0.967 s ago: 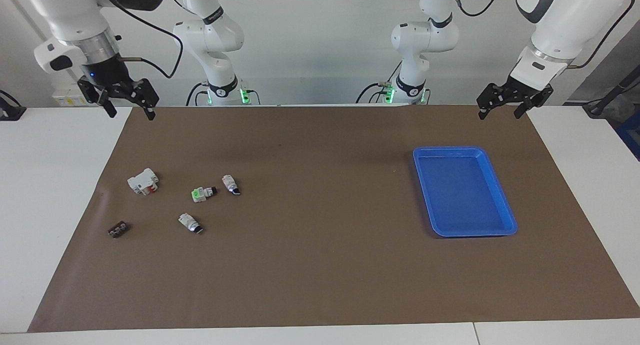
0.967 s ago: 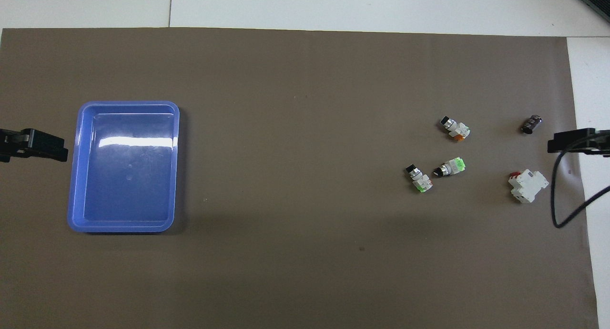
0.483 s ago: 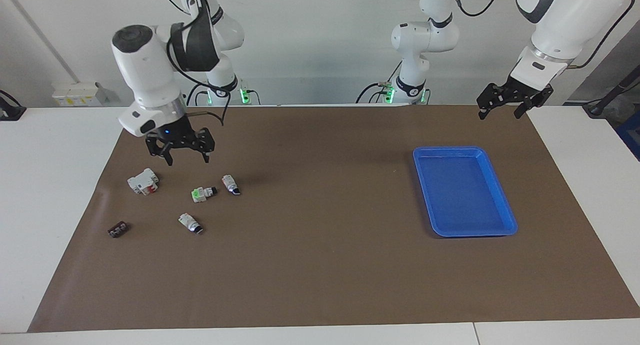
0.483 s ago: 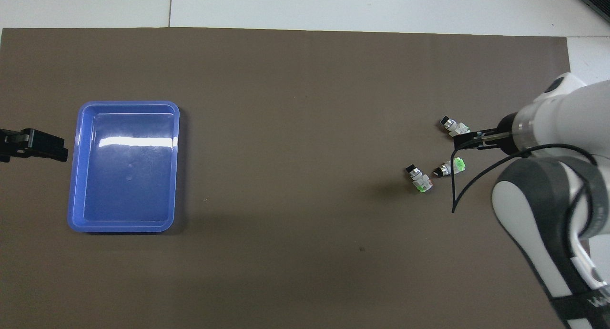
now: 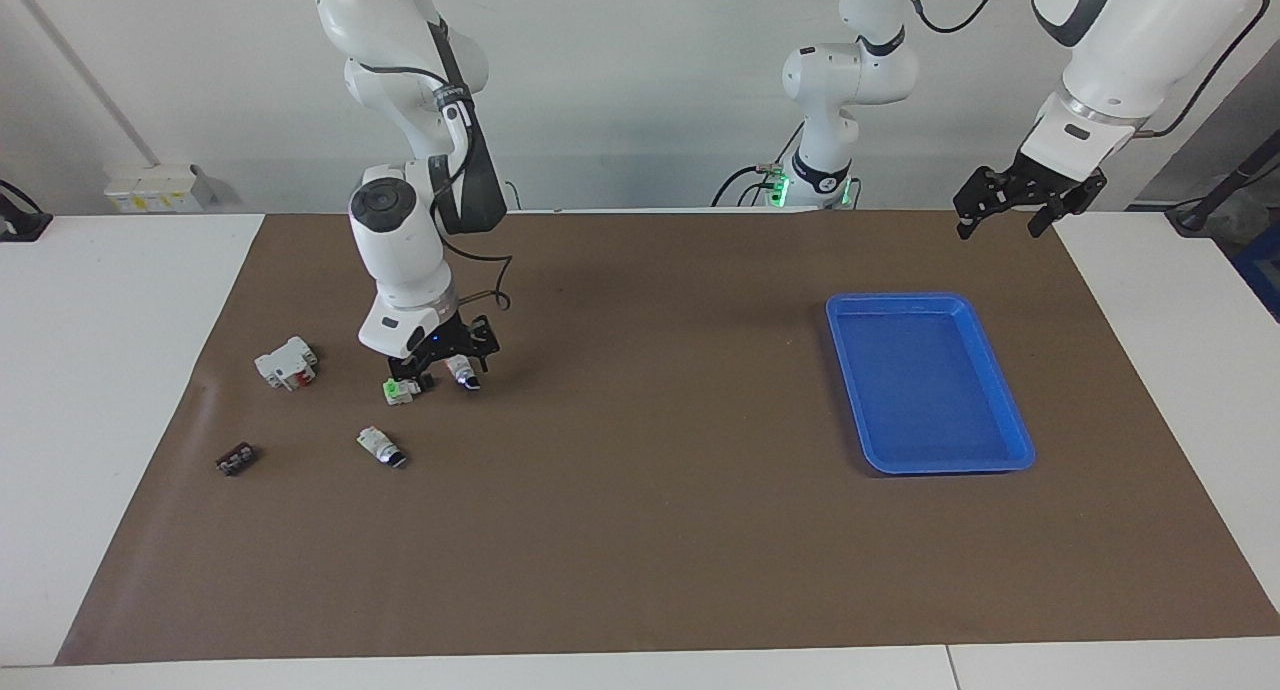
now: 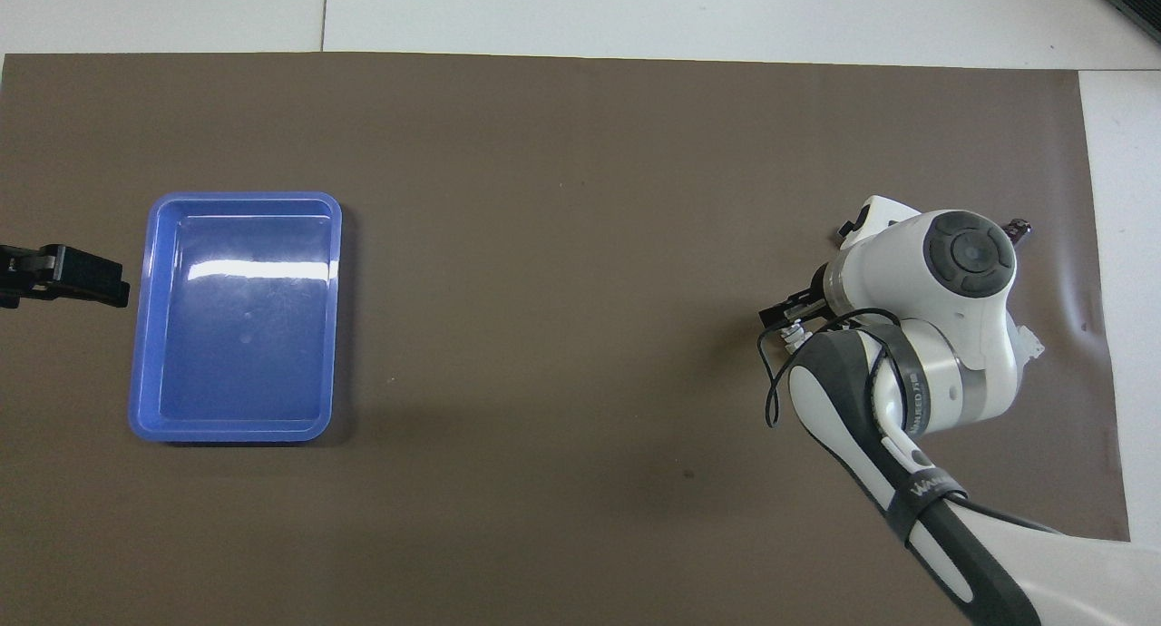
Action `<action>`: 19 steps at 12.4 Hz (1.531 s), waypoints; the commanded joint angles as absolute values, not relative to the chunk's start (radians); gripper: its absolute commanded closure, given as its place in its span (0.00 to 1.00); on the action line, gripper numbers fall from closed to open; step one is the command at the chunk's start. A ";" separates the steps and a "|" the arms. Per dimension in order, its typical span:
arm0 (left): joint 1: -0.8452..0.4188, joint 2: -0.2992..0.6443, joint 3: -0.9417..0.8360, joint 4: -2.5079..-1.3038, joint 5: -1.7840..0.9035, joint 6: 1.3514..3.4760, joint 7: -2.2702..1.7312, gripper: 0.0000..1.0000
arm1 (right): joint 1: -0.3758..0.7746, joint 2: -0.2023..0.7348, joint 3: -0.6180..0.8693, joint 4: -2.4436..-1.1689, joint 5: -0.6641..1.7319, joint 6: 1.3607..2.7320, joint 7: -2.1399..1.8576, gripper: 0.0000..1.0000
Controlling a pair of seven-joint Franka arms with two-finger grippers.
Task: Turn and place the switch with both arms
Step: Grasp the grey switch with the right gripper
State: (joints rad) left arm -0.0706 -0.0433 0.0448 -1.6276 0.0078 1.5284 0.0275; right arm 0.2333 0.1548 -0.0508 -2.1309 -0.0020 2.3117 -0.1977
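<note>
The switch (image 5: 463, 374), white with a black knob tip and a reddish patch, lies on the brown mat toward the right arm's end. My right gripper (image 5: 447, 366) is low over it, open, with a finger on each side; I cannot tell whether they touch it. In the overhead view the right arm covers most of the switch (image 6: 795, 335), and only the tip of the right gripper (image 6: 787, 313) shows. My left gripper (image 5: 1003, 220) waits open in the air over the mat's edge near the blue tray (image 5: 1010, 410), also shown in the overhead view (image 6: 63, 275).
A green-faced switch (image 5: 398, 391) lies right beside the right gripper. A similar white switch (image 5: 381, 447) lies farther from the robots. A white block with a red lever (image 5: 286, 362) and a small black part (image 5: 237, 458) lie toward the mat's end. The blue tray (image 6: 145, 336) holds nothing.
My right arm has swung in from over the mat's corner and come down over the switch. The left arm and all the parts on the mat have stayed still.
</note>
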 commanded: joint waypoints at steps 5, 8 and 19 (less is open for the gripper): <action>-0.069 -0.060 0.046 -1.641 0.017 1.519 0.023 0.00 | 0.236 0.057 -0.054 -2.342 0.127 2.393 -0.337 0.01; -0.069 -0.060 0.046 -1.641 0.017 1.519 0.023 0.00 | 0.221 0.051 -0.055 -2.355 0.127 2.401 -0.441 0.33; -0.069 -0.060 0.046 -1.641 0.017 1.519 0.023 0.00 | 0.204 0.060 -0.055 -2.376 0.127 2.453 -0.468 0.50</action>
State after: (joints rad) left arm -0.0706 -0.0433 0.0448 -1.6276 0.0078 1.5284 0.0275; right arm 0.2156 0.0766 -0.0612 -2.3415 0.1029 2.4195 -0.4352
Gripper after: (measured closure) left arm 0.000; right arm 0.498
